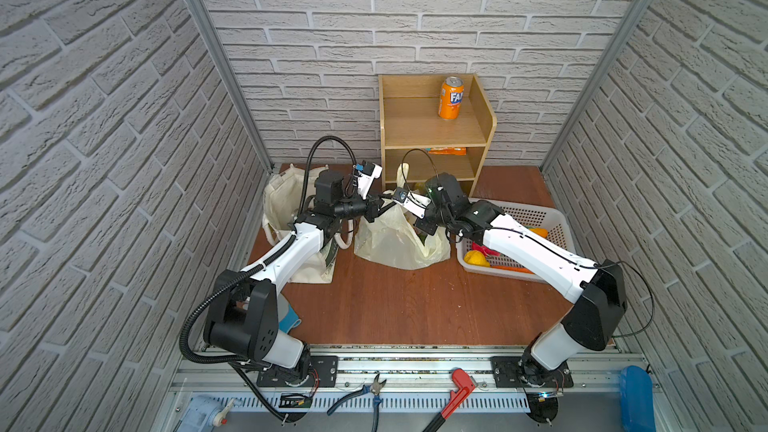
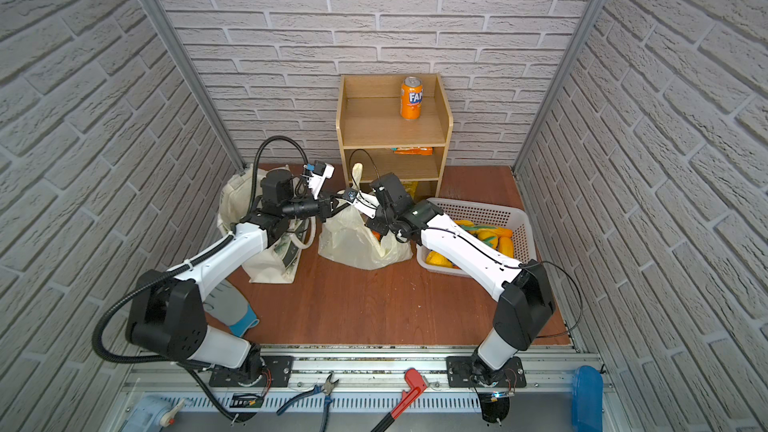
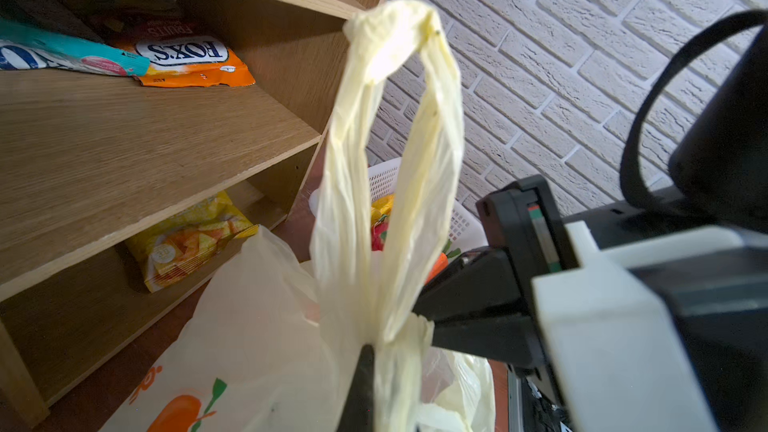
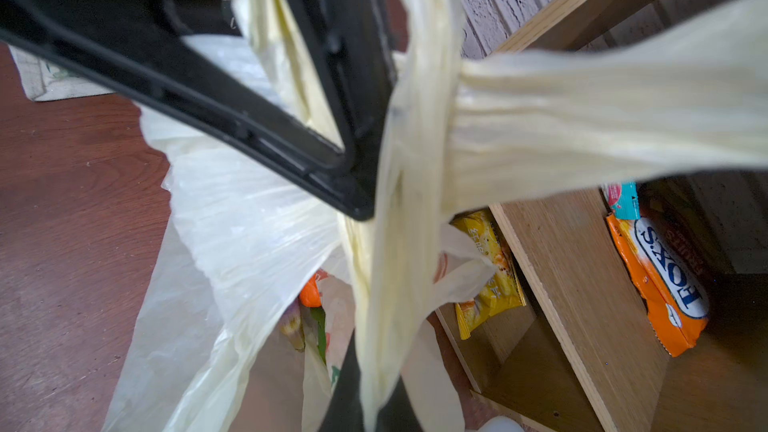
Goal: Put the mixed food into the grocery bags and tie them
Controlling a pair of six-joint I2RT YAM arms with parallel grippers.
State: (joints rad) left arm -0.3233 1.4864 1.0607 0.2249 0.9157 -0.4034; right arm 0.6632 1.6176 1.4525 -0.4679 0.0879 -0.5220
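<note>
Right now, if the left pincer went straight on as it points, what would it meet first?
Probably the handle loop of the plastic carrier bag, which the left pincer pinches; the right pincer sits close beside that line.

I stood in a robot lab's test cell: brick-patterned wall panels (image 1: 311,14) framed by aluminium posts (image 1: 216,56), the metal rail (image 1: 415,367) I was bolted to, with pliers (image 1: 365,392) and a red wrench (image 1: 457,392) beside it.

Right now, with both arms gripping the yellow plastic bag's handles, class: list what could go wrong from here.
1. The thin handles, pinched in the left fingers and right fingers, look taut and could tear.
2. Tying now may leave out food in the white basket and the orange can on the shelf.
</note>
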